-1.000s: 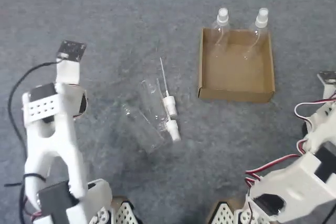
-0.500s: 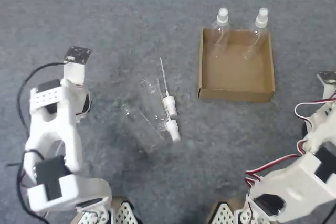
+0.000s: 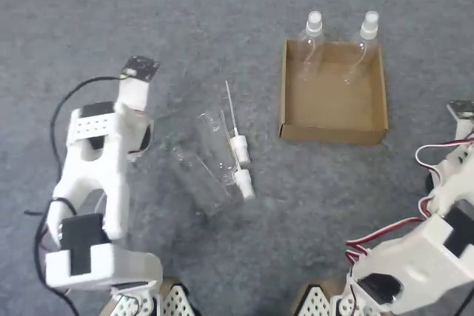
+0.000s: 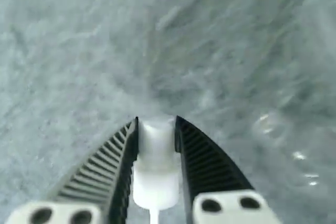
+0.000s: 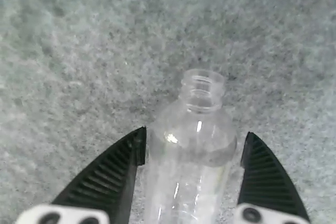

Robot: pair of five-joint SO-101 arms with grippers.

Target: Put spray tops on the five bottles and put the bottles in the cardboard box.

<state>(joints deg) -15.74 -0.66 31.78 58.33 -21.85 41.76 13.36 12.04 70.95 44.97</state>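
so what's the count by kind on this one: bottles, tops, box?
Capped bottles: 2, both in the cardboard box
Open bottles: 3, two lying on the table, one in the right end effector
Loose spray tops: 3, two on the table, one in the left end effector
Cardboard box: 1
Total: 9

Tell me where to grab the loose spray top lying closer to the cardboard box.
Grip its thick white head, not the thin dip tube, which would likely bend. It lies flat on the carpet, tube pointing toward the far side, so come straight down, jaws closing across the head's sides. An empty bottle lies close beside it, so descend carefully.
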